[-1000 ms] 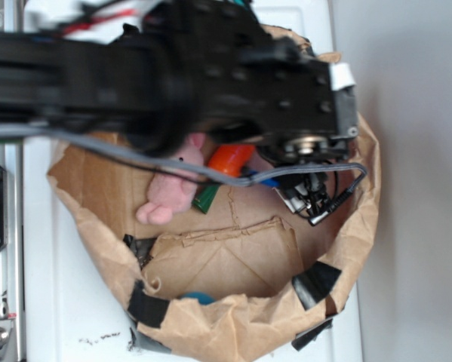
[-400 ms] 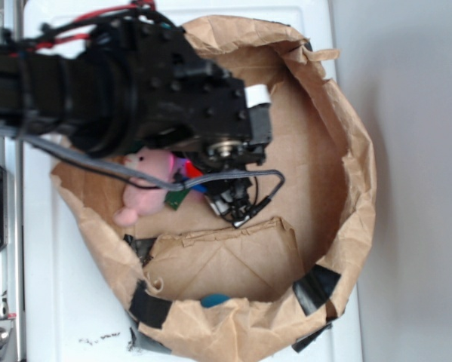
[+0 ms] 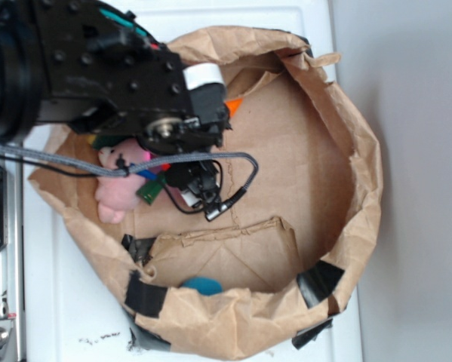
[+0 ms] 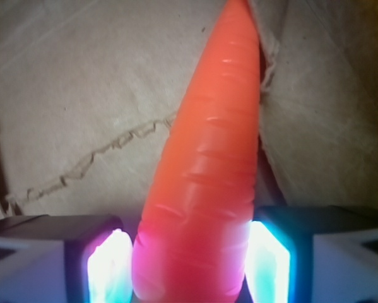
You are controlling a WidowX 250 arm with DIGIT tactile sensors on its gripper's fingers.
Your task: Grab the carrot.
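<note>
Carrot fills the wrist view, its thick end wedged between the two glowing pads of the end effector, its tapered tip pointing straight away toward the creased brown paper. Both pads press against its sides, so the end effector is clamped on the carrot. In the exterior view the orange tip shows, poking out just past the black wrist housing, over the paper wall of the bag.

Just left of the end effector in that view lies a pink plush toy, partly hidden by the arm and by a grey cable that loops across it. A small green piece sits against the toy's side; what it belongs to cannot be told. Farther from the end effector, near the bag's lower rim, a blue ball peeks over a folded paper flap. Black tape patches mark the bag's torn edge. The bag rests on a white surface.
</note>
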